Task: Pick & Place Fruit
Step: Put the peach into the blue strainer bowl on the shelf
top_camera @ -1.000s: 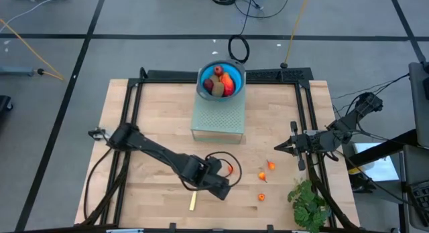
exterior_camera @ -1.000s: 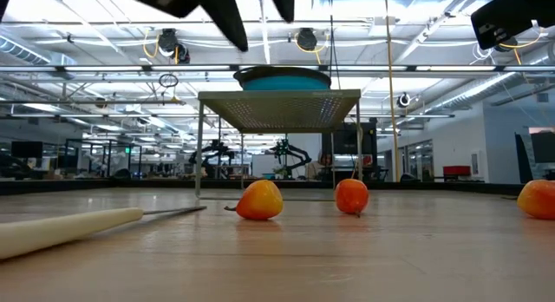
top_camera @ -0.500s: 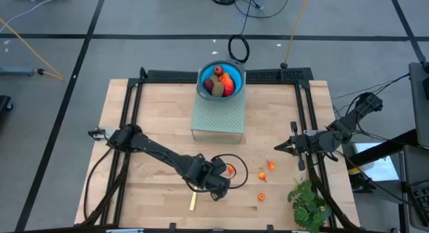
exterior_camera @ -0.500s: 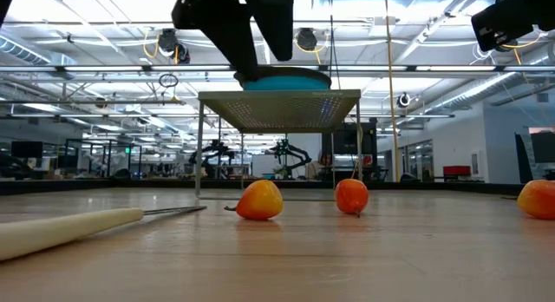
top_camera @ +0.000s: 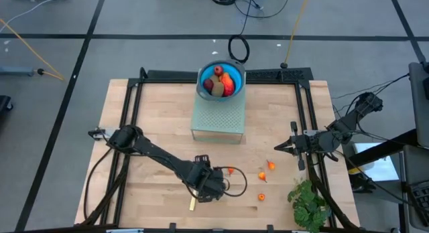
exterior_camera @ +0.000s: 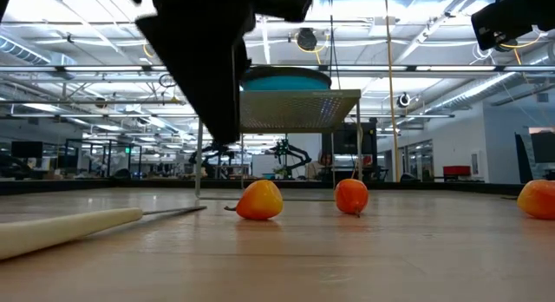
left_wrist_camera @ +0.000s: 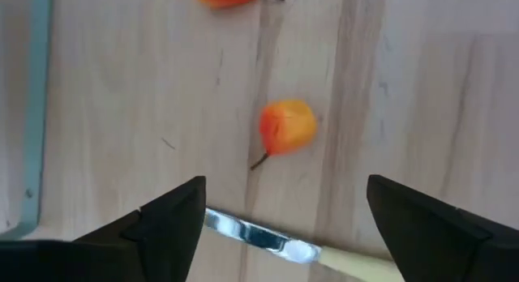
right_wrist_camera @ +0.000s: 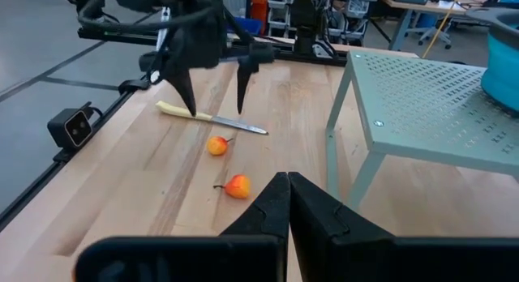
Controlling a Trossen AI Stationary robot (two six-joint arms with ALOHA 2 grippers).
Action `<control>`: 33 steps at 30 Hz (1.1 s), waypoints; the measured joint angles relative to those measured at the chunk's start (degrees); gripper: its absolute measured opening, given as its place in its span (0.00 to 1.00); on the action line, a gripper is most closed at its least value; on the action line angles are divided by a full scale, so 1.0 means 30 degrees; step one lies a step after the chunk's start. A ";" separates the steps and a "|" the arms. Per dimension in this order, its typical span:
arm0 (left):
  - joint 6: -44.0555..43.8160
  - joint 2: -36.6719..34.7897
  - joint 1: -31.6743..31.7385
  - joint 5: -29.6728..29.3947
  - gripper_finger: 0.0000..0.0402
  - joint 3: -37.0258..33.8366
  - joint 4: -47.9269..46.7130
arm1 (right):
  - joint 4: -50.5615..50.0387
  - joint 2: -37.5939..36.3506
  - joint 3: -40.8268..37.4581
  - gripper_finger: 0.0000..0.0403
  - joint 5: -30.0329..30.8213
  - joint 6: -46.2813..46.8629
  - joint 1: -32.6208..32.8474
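The left pincer (left_wrist_camera: 280,225) hangs released over the knife (left_wrist_camera: 259,233), near an orange fruit (left_wrist_camera: 285,126). The right pincer (right_wrist_camera: 288,202) waits clenched at the desk (top_camera: 147,126) edge.

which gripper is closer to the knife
Left. The left gripper hangs open right over the knife; the right gripper waits shut, far off by the table's right edge.

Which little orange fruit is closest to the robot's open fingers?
The orange fruit just beside the left gripper, next to the knife. The other three lie farther toward the right arm's side.
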 joint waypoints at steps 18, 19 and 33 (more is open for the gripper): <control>0.4970 -0.0005 0.1104 0.1062 0.85 -0.3892 0.6060 | -0.0001 -0.0004 0.0000 0.00 0.0054 -0.0168 -0.0003; 0.5063 -0.0005 0.1199 0.1185 0.85 -0.3988 0.6087 | -0.0001 0.0001 0.0005 0.00 0.0054 -0.0168 -0.0003; 0.6411 -0.0085 0.1872 0.3069 0.62 -0.5080 0.8019 | 0.0006 -0.0004 0.0000 0.00 0.0065 -0.0168 -0.0003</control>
